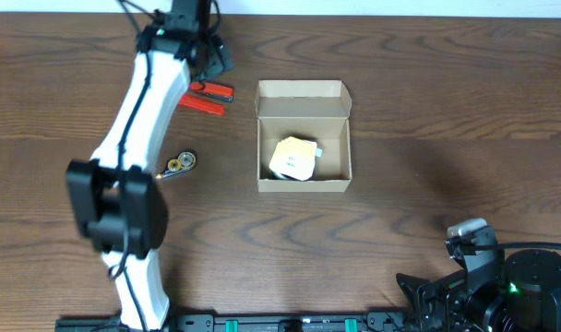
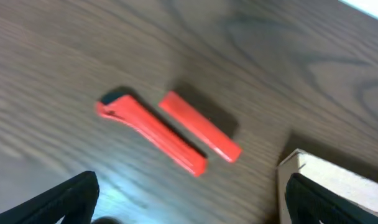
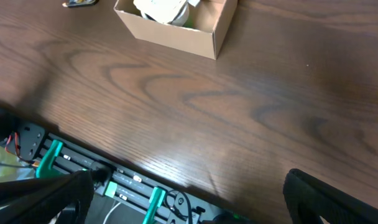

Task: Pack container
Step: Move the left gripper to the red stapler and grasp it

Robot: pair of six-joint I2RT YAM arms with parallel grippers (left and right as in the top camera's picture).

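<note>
The container (image 1: 304, 136) is a tan cardboard box in the middle of the table, with its flap lid standing open at the far side. Inside lies a pale yellow and white roll (image 1: 293, 159). Left of the box, two red bars (image 1: 208, 98) lie side by side. My left gripper (image 1: 211, 60) hovers open just beyond them; in the left wrist view the red bars (image 2: 170, 134) lie ahead of the empty gripper (image 2: 189, 211), with the box corner (image 2: 329, 180) at the right. My right gripper (image 1: 423, 293) rests open at the near right edge, empty (image 3: 189, 205), far from the box (image 3: 176, 28).
A small metallic trinket (image 1: 179, 164) lies left of the box, near the left arm's white link (image 1: 142, 111). The mounting rail (image 3: 102, 177) with green clamps runs along the table's front edge.
</note>
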